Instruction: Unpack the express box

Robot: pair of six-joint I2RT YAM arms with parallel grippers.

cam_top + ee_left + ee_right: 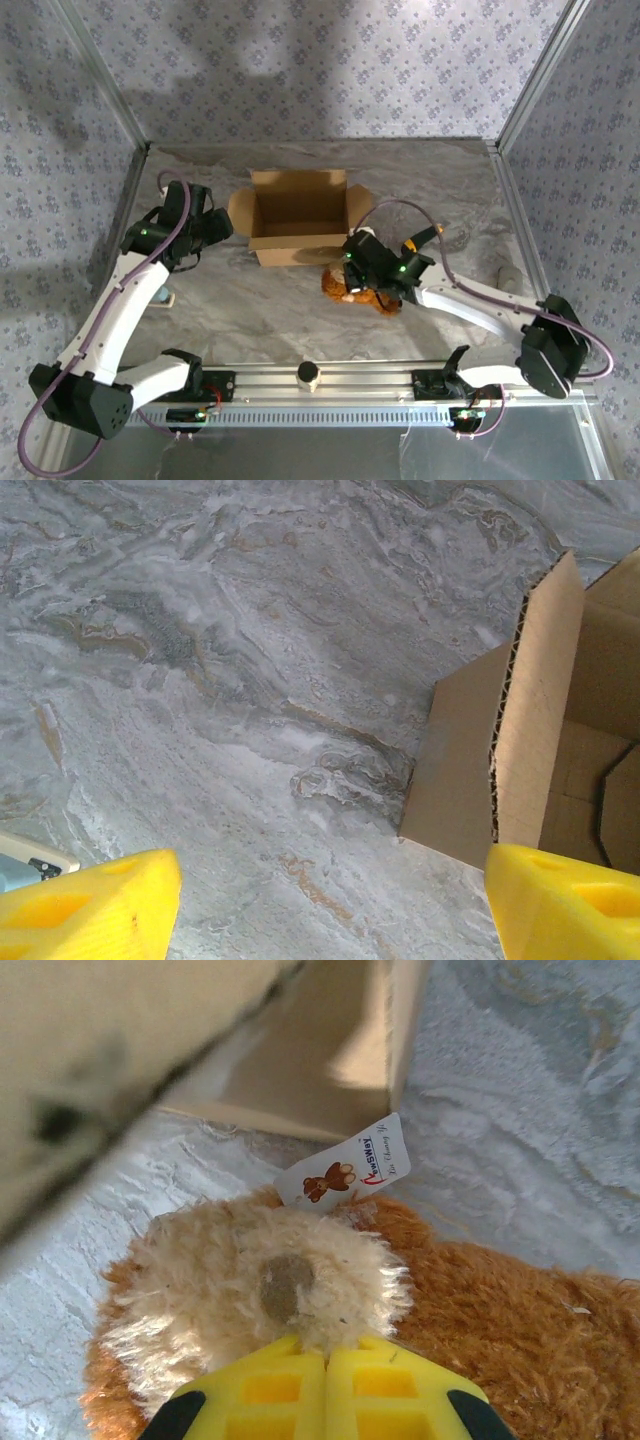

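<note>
The left gripper (205, 228), jaws apart, is hovering just left of the crosswise-lying express box (297, 215); the right gripper (327, 1355), jaws together, is touching the plush toy (490, 1310).

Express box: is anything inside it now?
The express box shows only bare cardboard floor inside; its near wall hides the front strip. The plush toy lies outside.

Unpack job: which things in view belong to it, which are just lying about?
Job: express box, open; plush toy in front of it, at the shut right gripper tips; left gripper, open, beside the box.
Lying about: yellow-and-black item; pale object at the right edge; small cylinder on the rail.
</note>
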